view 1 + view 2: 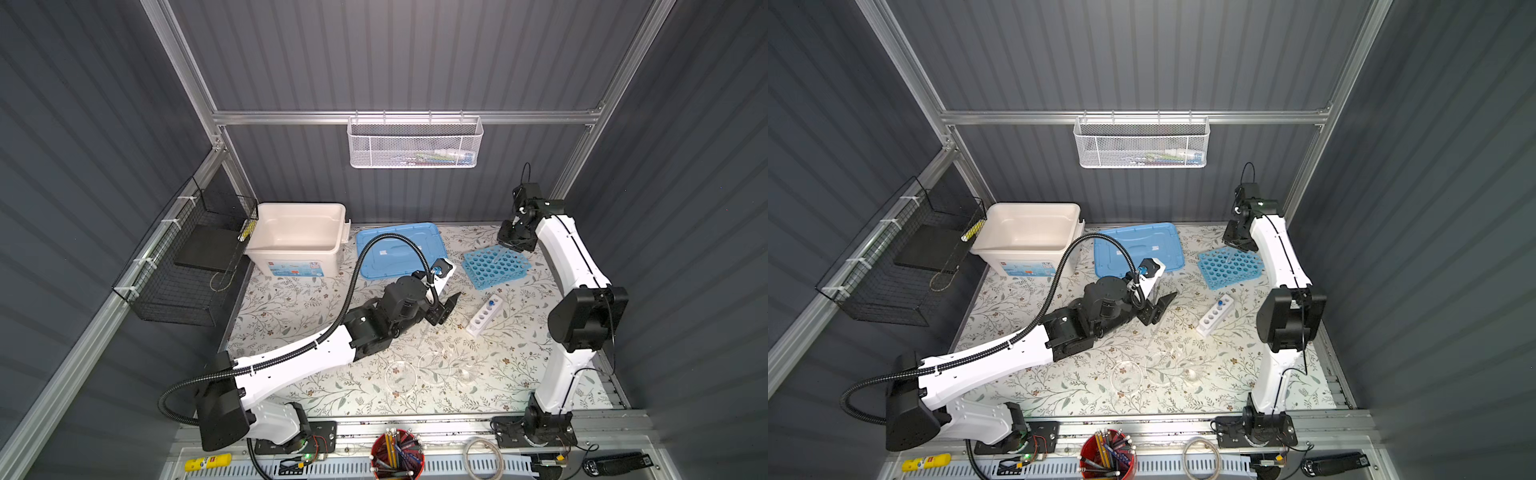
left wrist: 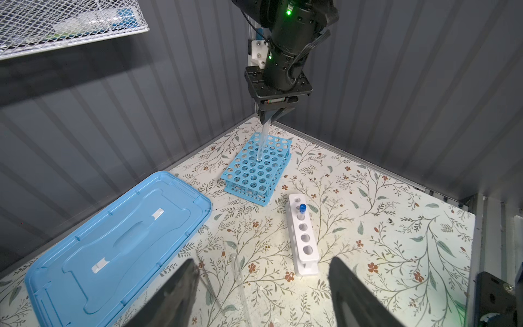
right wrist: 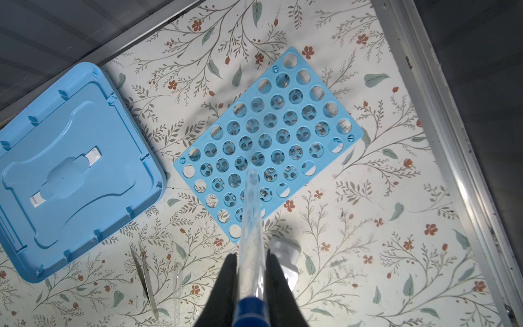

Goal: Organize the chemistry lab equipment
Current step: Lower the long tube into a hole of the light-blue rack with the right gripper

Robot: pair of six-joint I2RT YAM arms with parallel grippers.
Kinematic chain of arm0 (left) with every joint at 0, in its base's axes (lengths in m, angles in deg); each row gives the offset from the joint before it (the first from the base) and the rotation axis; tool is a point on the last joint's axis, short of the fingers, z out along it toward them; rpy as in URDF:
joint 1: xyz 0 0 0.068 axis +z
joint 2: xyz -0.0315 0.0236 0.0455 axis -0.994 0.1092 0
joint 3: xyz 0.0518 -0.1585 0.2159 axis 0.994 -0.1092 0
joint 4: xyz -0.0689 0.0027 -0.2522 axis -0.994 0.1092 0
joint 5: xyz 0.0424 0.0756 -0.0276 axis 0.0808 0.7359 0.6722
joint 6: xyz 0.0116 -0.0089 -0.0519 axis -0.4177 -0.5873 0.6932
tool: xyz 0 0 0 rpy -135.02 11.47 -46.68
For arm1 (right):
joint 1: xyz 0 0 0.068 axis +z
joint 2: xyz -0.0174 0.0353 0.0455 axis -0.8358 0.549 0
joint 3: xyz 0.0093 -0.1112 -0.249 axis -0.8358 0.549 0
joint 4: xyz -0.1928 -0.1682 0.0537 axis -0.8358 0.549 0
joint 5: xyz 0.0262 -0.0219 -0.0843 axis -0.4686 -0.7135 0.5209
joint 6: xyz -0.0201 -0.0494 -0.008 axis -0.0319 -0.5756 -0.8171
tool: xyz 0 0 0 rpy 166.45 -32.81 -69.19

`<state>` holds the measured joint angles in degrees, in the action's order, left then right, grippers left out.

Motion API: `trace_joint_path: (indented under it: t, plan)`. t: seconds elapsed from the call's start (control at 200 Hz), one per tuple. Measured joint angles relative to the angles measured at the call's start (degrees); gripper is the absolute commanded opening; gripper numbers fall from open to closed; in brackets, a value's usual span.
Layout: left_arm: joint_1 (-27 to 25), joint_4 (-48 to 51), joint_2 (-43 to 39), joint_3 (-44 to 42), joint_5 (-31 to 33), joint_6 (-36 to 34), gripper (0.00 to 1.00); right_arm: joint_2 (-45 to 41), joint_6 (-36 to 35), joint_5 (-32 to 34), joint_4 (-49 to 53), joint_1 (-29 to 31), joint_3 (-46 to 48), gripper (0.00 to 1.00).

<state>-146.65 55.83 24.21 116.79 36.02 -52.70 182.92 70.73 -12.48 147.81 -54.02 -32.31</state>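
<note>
My right gripper [image 3: 250,262] is shut on a blue-capped test tube [image 3: 251,215] and holds it upright, with its rounded end just over the holes of the blue rack [image 3: 283,119] at the back right [image 1: 496,266]. A white rack [image 2: 304,240] stands nearer the middle with one blue-capped tube [image 2: 302,209] in it. My left gripper [image 2: 261,263] is open high over the table. Thin tweezers [image 2: 210,287] and a clear tube [image 2: 240,279] lie on the table below its fingers. Two glass dishes [image 1: 401,376] [image 1: 434,365] and a small glass vessel [image 1: 465,374] sit near the front.
A cream bin [image 1: 297,237] stands at the back left, and its blue lid [image 1: 399,249] lies flat beside it. A white mesh basket [image 1: 415,143] hangs on the back wall and a black wire basket [image 1: 183,257] on the left wall. A red pencil cup [image 1: 397,455] is at the front edge.
</note>
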Motion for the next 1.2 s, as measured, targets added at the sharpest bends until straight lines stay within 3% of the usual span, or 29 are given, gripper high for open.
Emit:
trace_joint_path:
  t: [1.201]
  plan:
    - [0.76,-1.49,-0.17,-3.26,0.66,0.57,0.75,0.94,-0.37,-0.04,0.79,1.25,0.28,0.05]
